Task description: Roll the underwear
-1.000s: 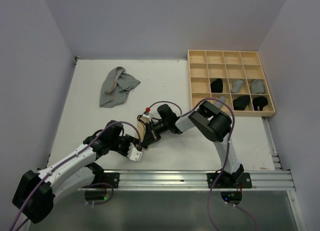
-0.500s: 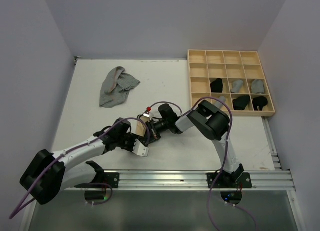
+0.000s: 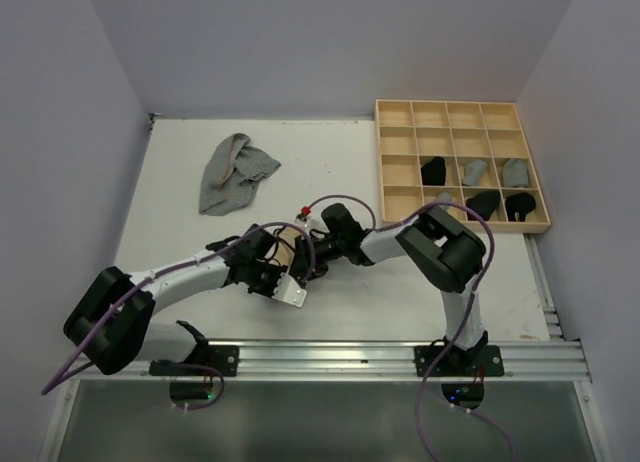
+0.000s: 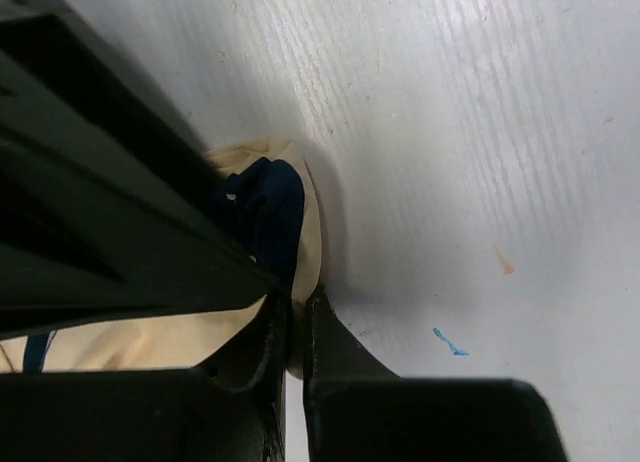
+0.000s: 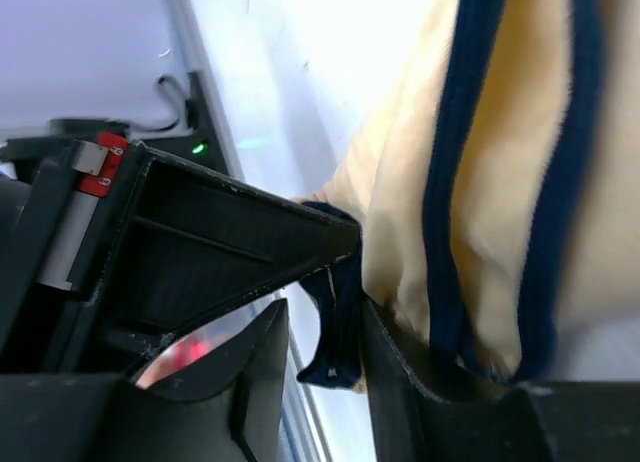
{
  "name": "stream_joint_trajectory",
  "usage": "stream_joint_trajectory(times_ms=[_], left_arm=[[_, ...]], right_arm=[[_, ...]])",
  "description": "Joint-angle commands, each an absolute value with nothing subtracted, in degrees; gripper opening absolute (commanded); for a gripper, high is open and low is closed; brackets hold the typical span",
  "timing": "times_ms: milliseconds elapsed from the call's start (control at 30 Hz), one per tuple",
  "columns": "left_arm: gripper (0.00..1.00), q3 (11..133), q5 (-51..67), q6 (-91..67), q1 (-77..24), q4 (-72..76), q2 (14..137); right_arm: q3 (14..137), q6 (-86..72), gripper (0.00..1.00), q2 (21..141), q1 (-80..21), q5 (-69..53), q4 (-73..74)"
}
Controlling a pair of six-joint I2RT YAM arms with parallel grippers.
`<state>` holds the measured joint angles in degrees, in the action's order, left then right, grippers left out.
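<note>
We find the tan-beige, dark-trimmed cloth underwear (image 5: 490, 182) bunched on the white table (image 4: 480, 132). The right claw is opening to release it while the left claw (image 4: 295, 317) is clamped on it, apparently to tighten the roll.

Top view was evenly lit and sharp, with soft shadows on the matte white tabletop (image 3: 340, 172). Right wrist view showed tabletop glare and blurred tan-beige, navy-trimmed cloth underwear (image 5: 500, 182).
</note>
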<state>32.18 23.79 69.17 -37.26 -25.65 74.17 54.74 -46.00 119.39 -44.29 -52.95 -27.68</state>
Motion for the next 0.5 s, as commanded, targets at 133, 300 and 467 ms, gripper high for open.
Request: stream_joint_trajectory(times_ms=[133, 300, 467], left_arm=[[0.0, 39.72, 34.18, 68.29, -34.9, -42.53, 87.52], [0.0, 49.36, 40.42, 70.13, -31.21, -48.85, 98.94], [0.0, 61.76, 42.63, 69.35, -28.04, -58.26, 111.43]], right_arm=[[54.32, -27.7, 0.45, 93.98, -42.72, -21.58, 1.91], [51.52, -24.17, 0.49, 82.02, -40.96, -13.28, 13.0], [46.86, -23.12, 0.49, 69.9, -40.69, -12.91, 17.4]])
